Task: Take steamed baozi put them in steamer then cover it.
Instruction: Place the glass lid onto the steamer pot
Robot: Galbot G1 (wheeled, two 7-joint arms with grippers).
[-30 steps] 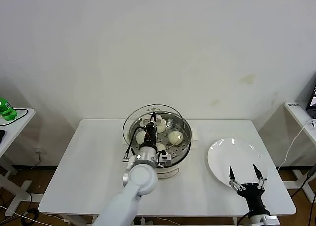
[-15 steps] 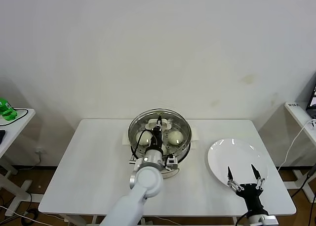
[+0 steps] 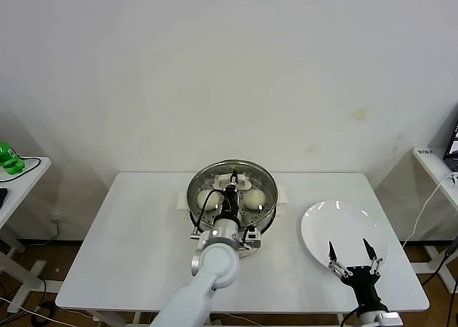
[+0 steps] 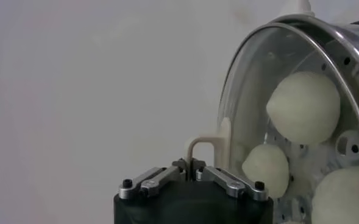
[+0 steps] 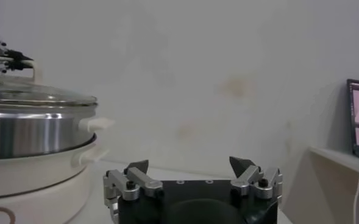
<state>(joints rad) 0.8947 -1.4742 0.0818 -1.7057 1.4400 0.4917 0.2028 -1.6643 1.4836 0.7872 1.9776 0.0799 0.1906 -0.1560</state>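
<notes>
Baozi (image 4: 303, 108) loaded; glass cover (image 3: 232, 182) seated on steamer (image 5: 27, 131), handle pinched by left gripper (image 4: 189, 165). Release left. Right gripper (image 3: 350, 253) parked, spread.

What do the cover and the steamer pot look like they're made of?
The cover looks like clear glass with a metal rim: the baozi show through it. Its handle, pinched by the left gripper, looks like cream plastic. The steamer wall looks like polished steel, on a cream, probably plastic, base.
</notes>
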